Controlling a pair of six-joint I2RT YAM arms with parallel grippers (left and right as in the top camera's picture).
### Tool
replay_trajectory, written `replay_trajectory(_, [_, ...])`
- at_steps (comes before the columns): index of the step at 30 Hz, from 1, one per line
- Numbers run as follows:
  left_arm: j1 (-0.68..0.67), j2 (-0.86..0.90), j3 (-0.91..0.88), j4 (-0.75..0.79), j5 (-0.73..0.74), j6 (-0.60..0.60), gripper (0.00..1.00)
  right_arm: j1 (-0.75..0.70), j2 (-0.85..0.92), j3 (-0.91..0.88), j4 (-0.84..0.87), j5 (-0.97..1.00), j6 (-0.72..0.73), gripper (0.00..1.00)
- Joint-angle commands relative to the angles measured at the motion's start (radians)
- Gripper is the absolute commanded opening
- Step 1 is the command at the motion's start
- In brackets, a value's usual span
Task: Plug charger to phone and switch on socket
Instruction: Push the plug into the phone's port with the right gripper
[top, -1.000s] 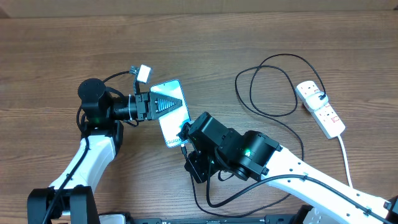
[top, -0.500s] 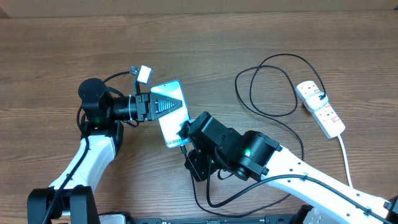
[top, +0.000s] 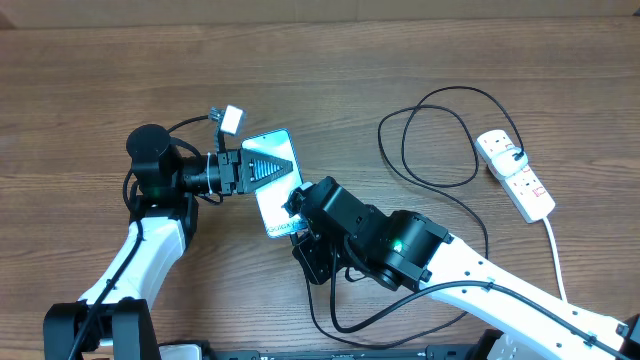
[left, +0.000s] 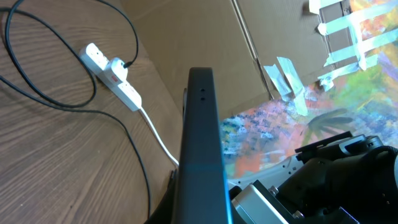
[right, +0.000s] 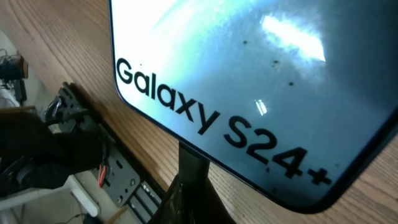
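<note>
The phone, blue-cyan screen up, is tilted off the table, and my left gripper is shut on its far end. In the left wrist view it shows edge-on. In the right wrist view its screen reads "Galaxy S24+". My right gripper is shut on the charger's black plug tip, which touches the phone's lower edge. The charger cable loops across the table to the white plug in the socket, a white power strip that also shows in the left wrist view.
The right arm's bulky body lies over the front middle of the table. The power strip's white cord runs to the front right edge. A small white camera sits on the left wrist. A cardboard wall stands behind the table.
My right gripper has shifted slightly left and up with the plug tip, closer against the phone's lower edge. The left gripper and phone have stayed put.
</note>
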Motion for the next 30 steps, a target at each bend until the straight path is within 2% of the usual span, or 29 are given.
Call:
replay_trajectory(1, [-0.003, 0.003, 0.018, 0.000, 0.061, 0.031, 0.04, -0.006, -0.003, 0.007, 0.056, 0.082, -0.004, 0.04])
replay_trajectory(11, [-0.004, 0.003, 0.017, -0.047, 0.061, 0.035, 0.04, -0.006, -0.003, 0.007, 0.202, 0.182, -0.003, 0.04])
replay_trajectory(23, [-0.004, 0.003, 0.017, -0.050, 0.061, 0.200, 0.04, -0.006, -0.047, 0.008, 0.310, 0.186, -0.004, 0.04])
replay_trajectory(29, [-0.004, 0.003, 0.017, -0.055, 0.059, 0.206, 0.04, -0.006, -0.101, 0.008, 0.350, 0.237, -0.005, 0.06])
replay_trajectory(30, [-0.004, 0.003, 0.017, -0.063, 0.059, 0.206, 0.04, -0.006, -0.105, 0.008, 0.358, 0.246, -0.005, 0.08])
